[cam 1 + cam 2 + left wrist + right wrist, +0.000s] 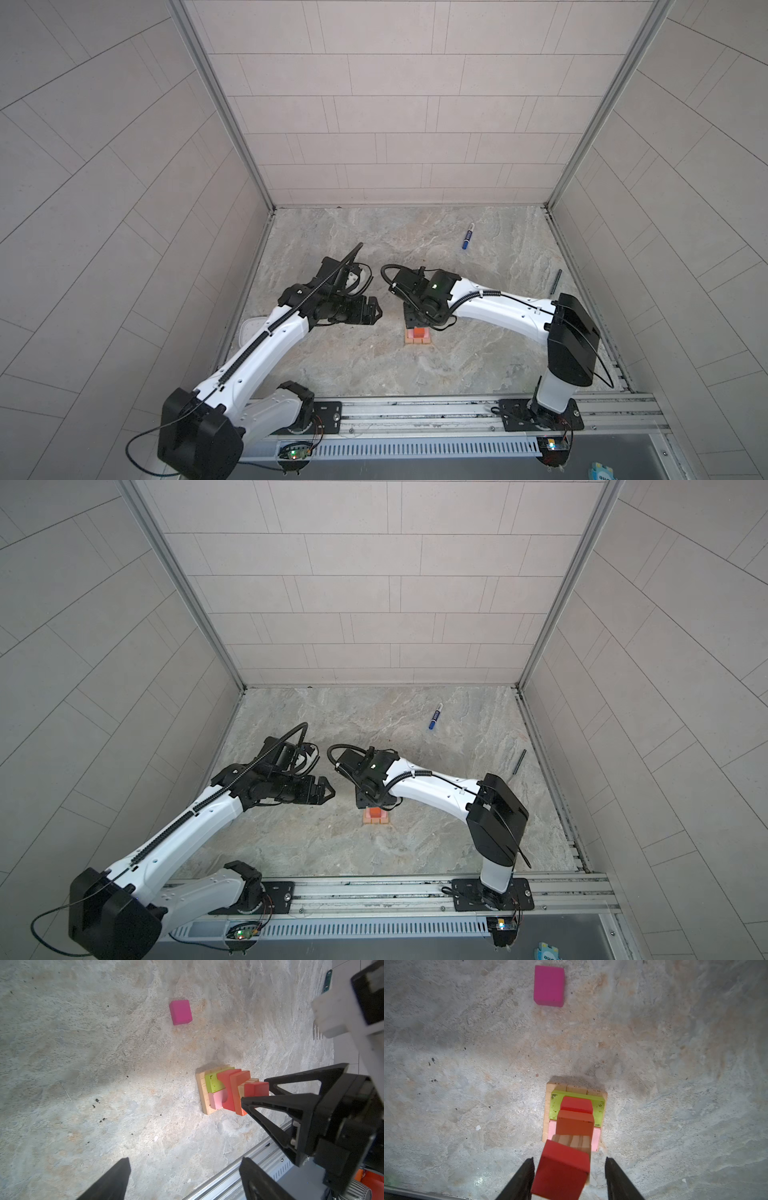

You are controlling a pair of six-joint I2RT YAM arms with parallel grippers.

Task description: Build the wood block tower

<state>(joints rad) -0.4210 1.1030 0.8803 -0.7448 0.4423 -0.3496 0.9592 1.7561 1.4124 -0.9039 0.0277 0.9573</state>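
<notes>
Our right fingers (523,1178) straddle the small red wooden cube (562,1172) sitting askew atop the wood block tower (220,1088) — parted, with a gap on one side. Our left fingers (116,1178) hang wide and empty. A magenta wooden block (549,986) lies well apart on the grey stone-patterned table (467,1064). We judge a slow, centred squeeze best, lest the stack topple.

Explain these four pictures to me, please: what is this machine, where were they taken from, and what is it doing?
These are two robot arms over a stone-look table. Two pictures look down from overhead; the two close-ups come from cameras on the arms' wrists. On the table stands a tower of coloured wooden blocks; a magenta block lies apart, with a blue marker farther off. The right gripper straddles the red cube on top, a gap showing beside one finger, so it is not clamped. The left gripper is open and holds nothing.
</notes>
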